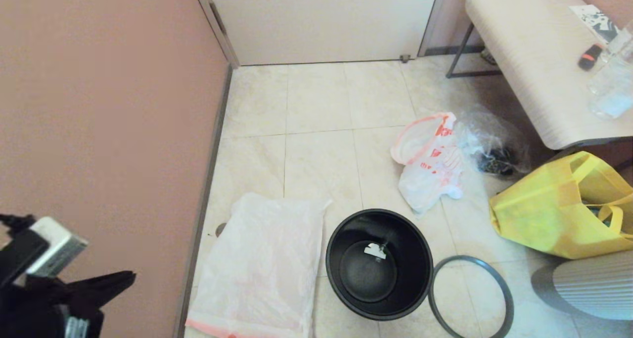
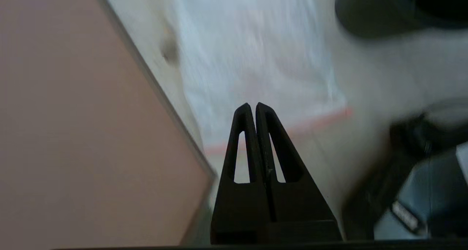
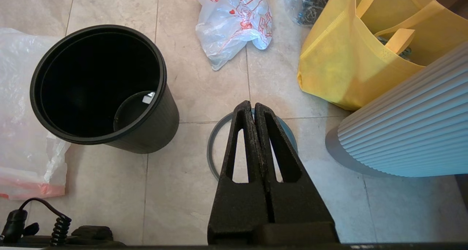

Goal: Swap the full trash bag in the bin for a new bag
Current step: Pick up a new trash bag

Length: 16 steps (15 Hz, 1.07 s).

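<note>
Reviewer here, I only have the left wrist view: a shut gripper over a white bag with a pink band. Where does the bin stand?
Observer: The bin stands upright on the floor beside the new bag, unlined.
Reviewer: Is its grey ring on?
Observer: No, the grey ring lies flat on the floor on the bin's other side.
Reviewer: And the right gripper?
Observer: The right gripper hangs shut above that ring, holding nothing.
</note>
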### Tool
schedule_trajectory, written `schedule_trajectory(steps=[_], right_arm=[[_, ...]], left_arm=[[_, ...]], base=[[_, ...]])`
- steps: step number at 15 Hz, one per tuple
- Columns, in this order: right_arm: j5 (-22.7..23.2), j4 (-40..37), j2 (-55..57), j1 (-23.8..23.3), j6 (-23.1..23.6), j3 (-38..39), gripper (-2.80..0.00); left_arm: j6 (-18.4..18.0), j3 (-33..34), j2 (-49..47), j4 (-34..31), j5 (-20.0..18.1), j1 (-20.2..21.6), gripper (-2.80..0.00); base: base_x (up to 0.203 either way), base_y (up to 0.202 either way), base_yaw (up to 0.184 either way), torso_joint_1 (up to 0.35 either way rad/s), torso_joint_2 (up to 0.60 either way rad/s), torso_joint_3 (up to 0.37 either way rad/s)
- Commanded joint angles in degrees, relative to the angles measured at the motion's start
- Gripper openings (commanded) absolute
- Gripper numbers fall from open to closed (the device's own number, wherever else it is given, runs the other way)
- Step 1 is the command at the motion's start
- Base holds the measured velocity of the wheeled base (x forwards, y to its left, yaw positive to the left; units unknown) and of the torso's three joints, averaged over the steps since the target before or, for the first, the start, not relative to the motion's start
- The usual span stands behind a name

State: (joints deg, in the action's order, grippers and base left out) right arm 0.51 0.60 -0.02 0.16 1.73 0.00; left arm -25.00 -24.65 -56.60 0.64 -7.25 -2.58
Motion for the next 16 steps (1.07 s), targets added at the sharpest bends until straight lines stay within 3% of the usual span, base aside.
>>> schedule_trajectory(steps=[1, 7, 10, 13, 16], right_arm=[[0.0, 0.0, 0.1, 0.0, 0.0, 0.2, -2.8], [0.0, 0.0, 0.1, 0.0, 0.0, 0.2, -2.8], [0.0, 0.0, 0.1, 0.0, 0.0, 0.2, -2.8], [0.0, 0.0, 0.0, 0.0, 0.0, 0.2, -2.8], [0.1, 0.0, 0.1, 0.0, 0.0, 0.2, -2.8]], left_arm=[[-0.3, -1.8, -15.7, 0.1, 1.0, -2.5, -2.8], [1.0, -9.8, -47.1, 1.1, 2.4, -6.5, -2.8], [1.8, -13.5, -61.1, 7.8, 3.3, -8.3, -2.8], [2.4, -19.0, -71.9, 12.7, 6.4, -11.9, -2.8], [5.4, -28.0, -79.3, 13.7, 7.6, -16.4, -2.8]], base=[[0.0, 0.0, 0.0, 0.0, 0.0, 0.0], [0.0, 0.0, 0.0, 0.0, 0.0, 0.0], [0.0, 0.0, 0.0, 0.0, 0.0, 0.0], [0.0, 0.0, 0.0, 0.0, 0.0, 0.0], [0.0, 0.0, 0.0, 0.0, 0.0, 0.0]])
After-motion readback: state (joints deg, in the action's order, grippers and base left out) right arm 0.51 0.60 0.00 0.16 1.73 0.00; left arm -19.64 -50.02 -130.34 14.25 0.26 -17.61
